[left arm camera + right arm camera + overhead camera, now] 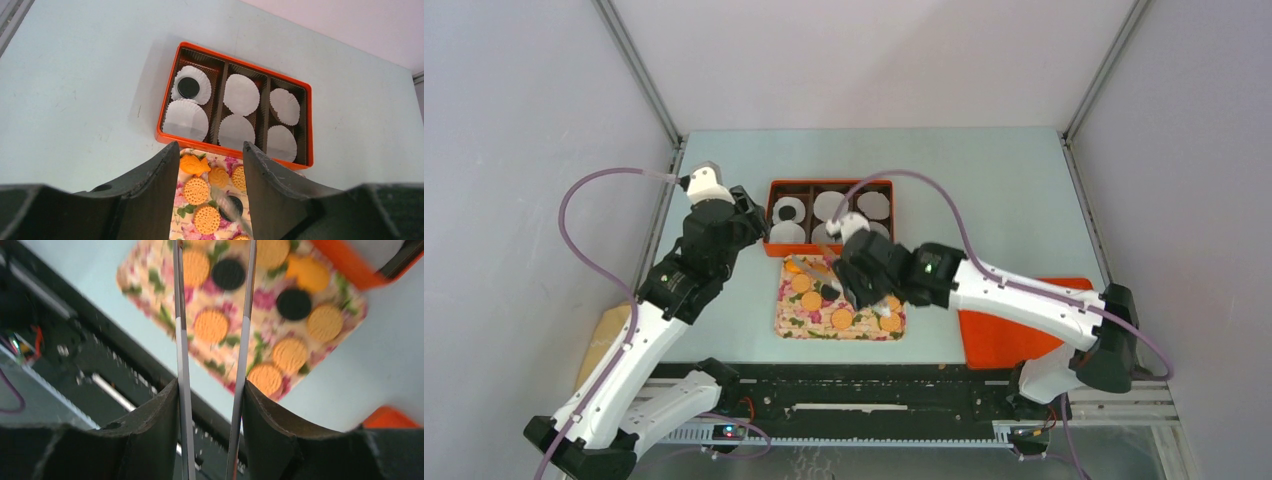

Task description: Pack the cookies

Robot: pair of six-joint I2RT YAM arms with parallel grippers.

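Black left claw (pixel 210 150) hangs open and empty just left of the box (pixel 245 64); one black cookie (pixel 188 87) sits in its far-left cup (pixel 205 79). In front of that, cookies (pixel 196 190) lie on the floral tray (pixel 786 318) on the worktop (pixel 75 100). The right claw (pixel 210 390) clamps tweezers (pixel 243 340), tines spread above them. Thin tines could let a disc slip or nudge neighbours.

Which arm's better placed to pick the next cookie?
Right. The right gripper holds tongs over the cookies on the floral tray; the left gripper is open, empty, by the orange box.
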